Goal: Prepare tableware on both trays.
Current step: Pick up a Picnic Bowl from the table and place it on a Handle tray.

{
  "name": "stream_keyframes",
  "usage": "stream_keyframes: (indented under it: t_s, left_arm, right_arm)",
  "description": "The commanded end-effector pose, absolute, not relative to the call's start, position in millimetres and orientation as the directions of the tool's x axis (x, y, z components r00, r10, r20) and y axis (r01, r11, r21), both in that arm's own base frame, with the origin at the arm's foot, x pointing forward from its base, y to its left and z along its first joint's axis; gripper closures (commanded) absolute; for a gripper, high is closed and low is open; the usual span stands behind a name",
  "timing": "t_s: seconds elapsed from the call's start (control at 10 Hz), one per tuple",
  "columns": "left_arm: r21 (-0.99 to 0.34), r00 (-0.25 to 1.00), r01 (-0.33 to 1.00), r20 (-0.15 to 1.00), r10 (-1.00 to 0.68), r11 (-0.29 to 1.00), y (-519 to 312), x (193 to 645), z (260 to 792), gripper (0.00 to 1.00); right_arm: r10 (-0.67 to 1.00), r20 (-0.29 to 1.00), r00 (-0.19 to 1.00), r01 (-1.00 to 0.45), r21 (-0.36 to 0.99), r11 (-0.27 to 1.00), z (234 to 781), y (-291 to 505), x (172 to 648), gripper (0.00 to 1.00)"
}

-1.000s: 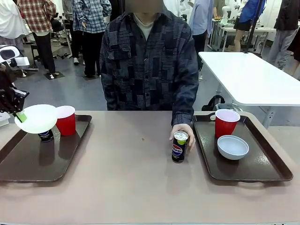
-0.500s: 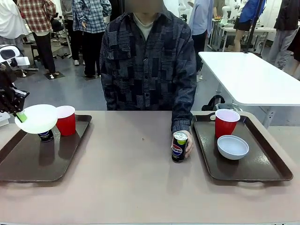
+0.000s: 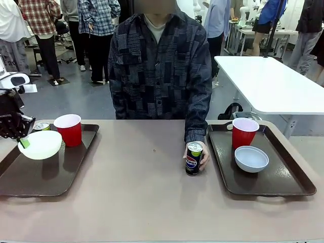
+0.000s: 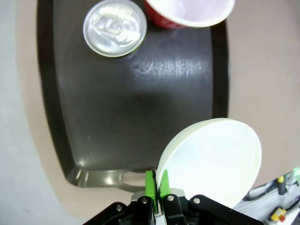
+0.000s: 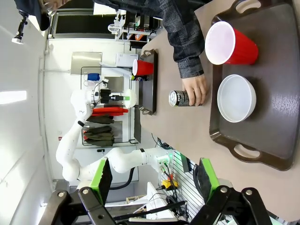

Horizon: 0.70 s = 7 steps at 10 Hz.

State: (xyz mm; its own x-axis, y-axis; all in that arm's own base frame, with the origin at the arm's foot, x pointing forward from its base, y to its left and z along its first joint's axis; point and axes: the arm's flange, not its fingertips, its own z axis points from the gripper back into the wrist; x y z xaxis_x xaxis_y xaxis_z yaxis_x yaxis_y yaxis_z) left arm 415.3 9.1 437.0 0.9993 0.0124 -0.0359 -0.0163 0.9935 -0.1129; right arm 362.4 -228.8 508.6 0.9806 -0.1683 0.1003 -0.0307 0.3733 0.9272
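My left gripper point(image 3: 22, 142) point(image 4: 156, 185) is shut on the rim of the white bowl point(image 3: 40, 145) point(image 4: 211, 160), holding it tilted just above the left tray point(image 3: 30, 174) point(image 4: 136, 108). On that tray stand a red cup point(image 3: 68, 129) point(image 4: 187, 11) and a Pepsi can point(image 3: 41, 126) point(image 4: 115, 27). The right tray point(image 3: 283, 177) point(image 5: 281, 89) carries a red cup point(image 3: 244, 132) point(image 5: 229, 44) and the grey-blue bowl point(image 3: 251, 158) point(image 5: 236, 98). A person's hand point(image 3: 203, 149) point(image 5: 199, 90) holds a second Pepsi can point(image 3: 193, 158) point(image 5: 180, 98) on the table between the trays. My right gripper point(image 5: 154, 180) is open, high above the table.
The person stands at the far side of the brown table point(image 3: 147, 192). A white table point(image 3: 273, 81) stands behind at the right, with several people farther off. The table's middle is bare apart from the can.
My left gripper has lowered the white bowl, uncovering the can behind it. The person's hand stays on the middle can.
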Motion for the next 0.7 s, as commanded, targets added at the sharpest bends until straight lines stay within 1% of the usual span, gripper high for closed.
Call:
stream_keyframes:
  t_s: [0.0, 0.3, 0.6]
  left_arm:
    - [-0.095, 0.998, -0.041, -0.057, 0.035, 0.995, 20.6, 428.4, 422.8, 0.96]
    - [-0.052, 0.993, -0.075, -0.095, 0.07, 0.996, 25.3, 432.4, 392.8, 0.96]
    - [-0.013, 0.992, -0.049, -0.115, 0.048, 0.999, 23.8, 423.5, 376.3, 0.96]
  right_arm:
    - [-0.168, 0.103, 0.98, -0.034, 0.928, 0.37, 509.7, -227.2, 361.1, 0.04]
    - [-0.168, 0.103, 0.98, -0.034, 0.928, 0.37, 509.7, -227.2, 361.1, 0.04]
    - [-0.168, 0.103, 0.98, -0.034, 0.928, 0.37, 509.7, -227.2, 361.1, 0.04]
